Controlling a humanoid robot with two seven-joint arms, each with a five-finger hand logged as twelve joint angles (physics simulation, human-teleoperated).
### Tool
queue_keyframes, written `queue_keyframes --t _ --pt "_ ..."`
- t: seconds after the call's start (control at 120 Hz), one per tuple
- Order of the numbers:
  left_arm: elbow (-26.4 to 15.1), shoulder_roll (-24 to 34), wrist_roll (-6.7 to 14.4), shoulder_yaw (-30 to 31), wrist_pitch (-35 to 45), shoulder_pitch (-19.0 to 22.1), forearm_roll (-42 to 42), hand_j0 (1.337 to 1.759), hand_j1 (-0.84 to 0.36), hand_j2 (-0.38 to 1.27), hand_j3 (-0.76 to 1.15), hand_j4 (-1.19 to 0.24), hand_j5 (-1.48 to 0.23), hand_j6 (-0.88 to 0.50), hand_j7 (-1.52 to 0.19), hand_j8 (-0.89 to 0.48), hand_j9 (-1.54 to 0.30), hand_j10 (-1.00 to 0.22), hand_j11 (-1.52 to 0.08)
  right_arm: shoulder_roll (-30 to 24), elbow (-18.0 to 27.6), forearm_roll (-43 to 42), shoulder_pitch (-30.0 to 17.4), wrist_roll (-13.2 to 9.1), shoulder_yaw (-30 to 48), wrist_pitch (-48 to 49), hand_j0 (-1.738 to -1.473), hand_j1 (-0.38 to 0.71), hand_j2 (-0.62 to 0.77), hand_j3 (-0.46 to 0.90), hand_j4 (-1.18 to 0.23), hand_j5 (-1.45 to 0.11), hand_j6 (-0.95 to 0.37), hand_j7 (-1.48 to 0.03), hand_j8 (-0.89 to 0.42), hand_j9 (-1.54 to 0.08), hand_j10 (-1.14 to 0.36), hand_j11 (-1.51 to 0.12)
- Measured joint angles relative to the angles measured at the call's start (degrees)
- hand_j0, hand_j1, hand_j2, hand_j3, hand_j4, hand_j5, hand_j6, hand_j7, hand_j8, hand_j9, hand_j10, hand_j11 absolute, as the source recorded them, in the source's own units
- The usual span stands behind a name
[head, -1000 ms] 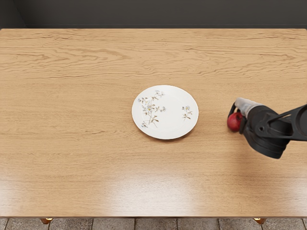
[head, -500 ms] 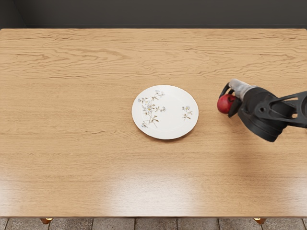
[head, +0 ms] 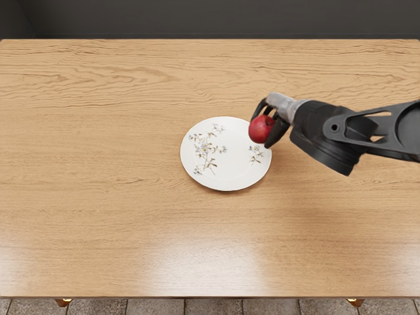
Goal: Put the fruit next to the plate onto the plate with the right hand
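fruit [head: 260, 128] — gripped in right hand [head: 271, 121] — over plate [head: 225, 153] rim

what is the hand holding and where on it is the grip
The right hand holds the red fruit, fingers wrapped around its right side and top.

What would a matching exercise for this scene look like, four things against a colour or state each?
Things:
1. red fruit
2. plate
3. right hand
4. table

Descriptions:
A. white with a flower pattern
B. held at the plate's right edge
C. light wood grain
D. dark, fingers curled around something

Pairs: 1-B, 2-A, 3-D, 4-C
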Motion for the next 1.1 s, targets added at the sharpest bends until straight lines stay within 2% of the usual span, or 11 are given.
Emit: queue_keyframes --t 0.275,0.608,0.975,0.992,1.1 --pt "0.00 0.00 0.00 0.00 0.00 0.00 0.00 1.658 0.35 0.00 0.00 0.00 0.00 0.00 0.00 0.00 0.00 0.00 0.00 2.82 -0.29 -0.04 -0.53 0.01 4.09 0.37 -1.653 0.29 0.14 0.00 -0.46 -0.99 -0.33 -0.92 -0.39 -0.98 -0.67 -0.98" --pt "0.00 0.00 0.00 0.00 0.00 0.00 0.00 1.658 0.35 0.00 0.00 0.00 0.00 0.00 0.00 0.00 0.00 0.00 0.00 3.86 -1.76 -0.46 -7.07 0.64 5.70 0.29 -1.653 0.29 0.14 0.00 -0.47 -0.98 -0.33 -0.92 -0.39 -0.98 -0.67 -0.99" --pt "0.00 0.00 0.00 0.00 0.00 0.00 0.00 1.658 0.35 0.00 0.00 0.00 0.00 0.00 0.00 0.00 0.00 0.00 0.00 3.93 -3.96 -0.58 -10.75 1.84 5.58 0.29 -1.652 0.28 0.12 0.00 -0.47 -0.98 -0.33 -0.92 -0.39 -0.99 -0.66 -0.99" --pt "0.01 0.00 0.00 0.00 0.00 0.00 0.00 1.658 0.35 0.00 0.00 0.00 0.00 0.00 0.00 0.00 0.00 0.00 0.00 3.96 -4.03 -0.57 -10.80 1.84 5.60 0.28 -1.652 0.27 0.12 0.00 -0.48 -0.97 -0.34 -0.91 -0.40 -0.98 -0.66 -0.99" --pt "0.01 0.00 0.00 0.00 0.00 0.00 0.00 1.658 0.35 0.00 0.00 0.00 0.00 0.00 0.00 0.00 0.00 0.00 0.00 5.43 -5.75 -0.39 -11.14 1.58 6.51 0.14 -1.655 0.04 0.07 0.00 -0.31 -0.60 -0.22 -0.56 -0.25 -0.60 -0.41 -0.60"
